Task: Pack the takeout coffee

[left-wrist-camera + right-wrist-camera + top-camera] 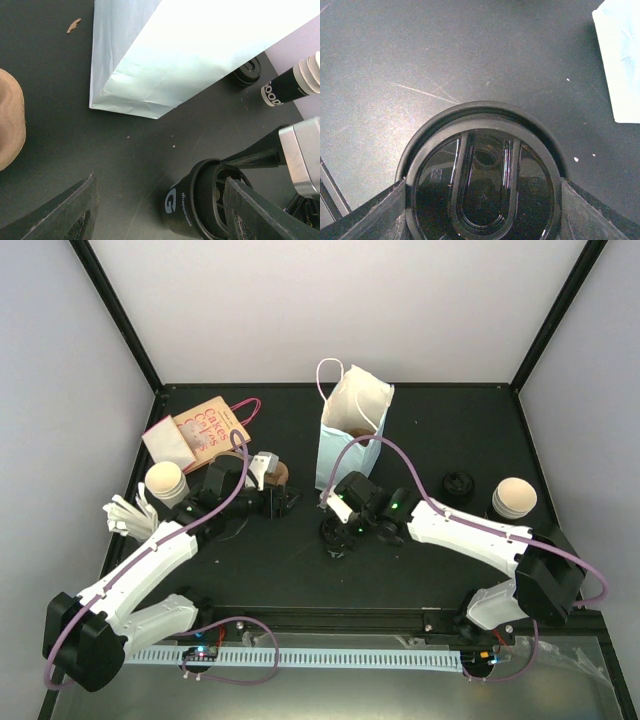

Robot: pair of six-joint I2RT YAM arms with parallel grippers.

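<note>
As right pincer [485,210] is clamping lid [482,165] (left pincer [160,200] gaping, empty), pressing it level onto cup [182,207] beneath seems best.

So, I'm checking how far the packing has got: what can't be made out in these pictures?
- Inside of the paper bag: top view, its own walls hide part of the contents.
- What the cup holds: right wrist view, the lid covers it.
- Bottom of the cup: left wrist view, hidden against the table.
- Brown thing: left wrist view, mostly cut off by the left edge.
</note>
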